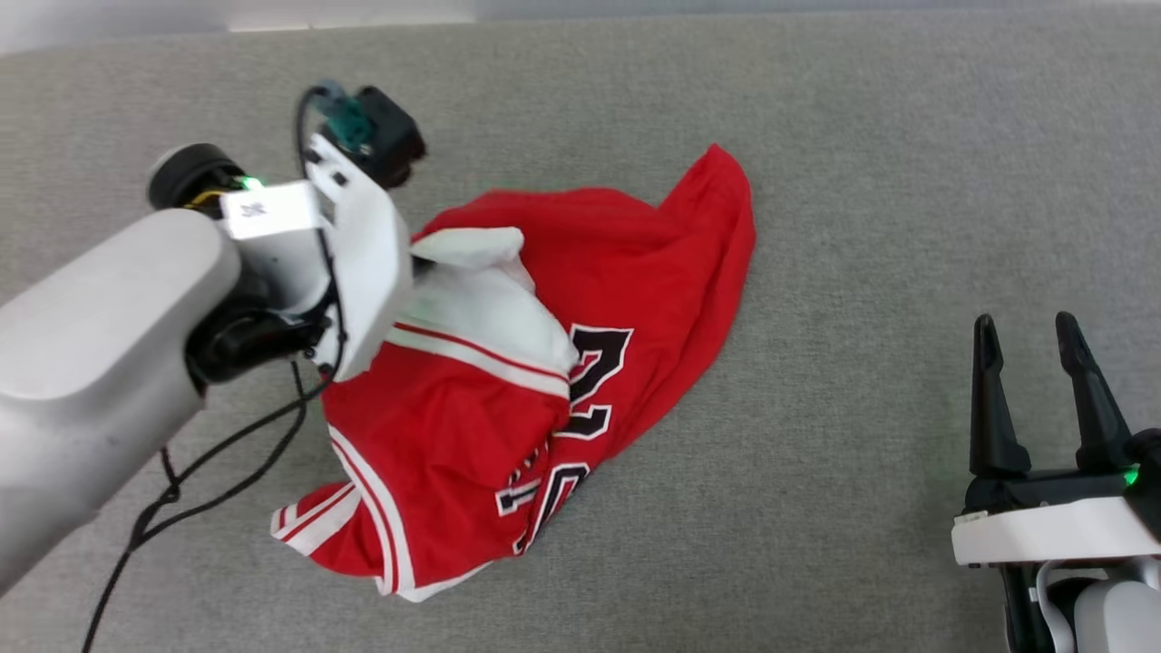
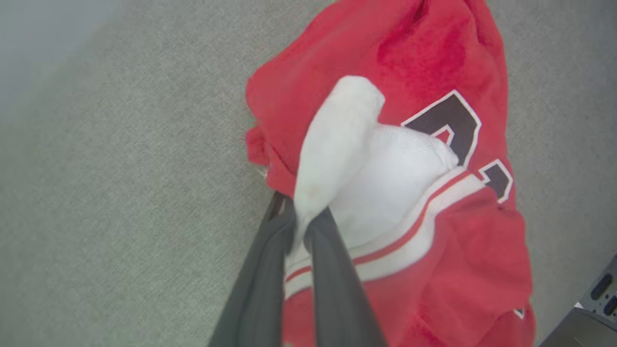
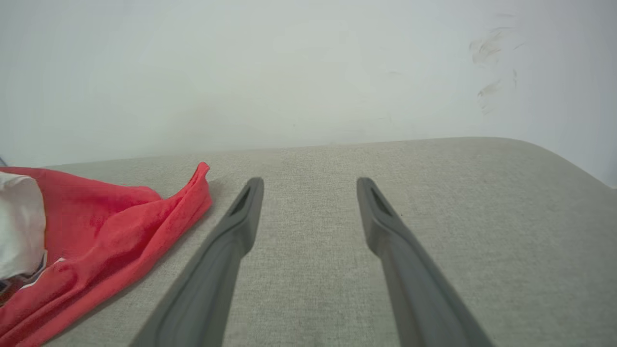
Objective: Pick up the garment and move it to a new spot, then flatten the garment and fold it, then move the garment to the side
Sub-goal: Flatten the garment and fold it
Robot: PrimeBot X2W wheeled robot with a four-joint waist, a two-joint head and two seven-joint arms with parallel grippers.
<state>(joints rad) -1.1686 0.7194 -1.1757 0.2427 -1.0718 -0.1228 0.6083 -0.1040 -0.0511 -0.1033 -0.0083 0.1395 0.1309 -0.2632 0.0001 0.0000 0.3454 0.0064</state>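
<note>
The garment (image 1: pixel 508 363), a red jersey with white sleeves and black lettering, lies crumpled on the grey surface. In the left wrist view my left gripper (image 2: pixel 300 217) is shut on a fold of its white sleeve (image 2: pixel 337 140), which bulges up past the fingertips. In the head view the left wrist (image 1: pixel 354 245) hangs over the garment's left edge and hides the fingers. My right gripper (image 1: pixel 1025 340) stands open at the lower right, well clear of the cloth. The right wrist view has the garment's red edge (image 3: pixel 120 231) to the left of the spread fingers (image 3: pixel 241 217).
A grey fabric surface (image 1: pixel 862 227) spreads under everything, with bare room right of the garment. A pale wall (image 3: pixel 289 72) rises beyond its far edge. A black cable (image 1: pixel 218 462) hangs from my left arm.
</note>
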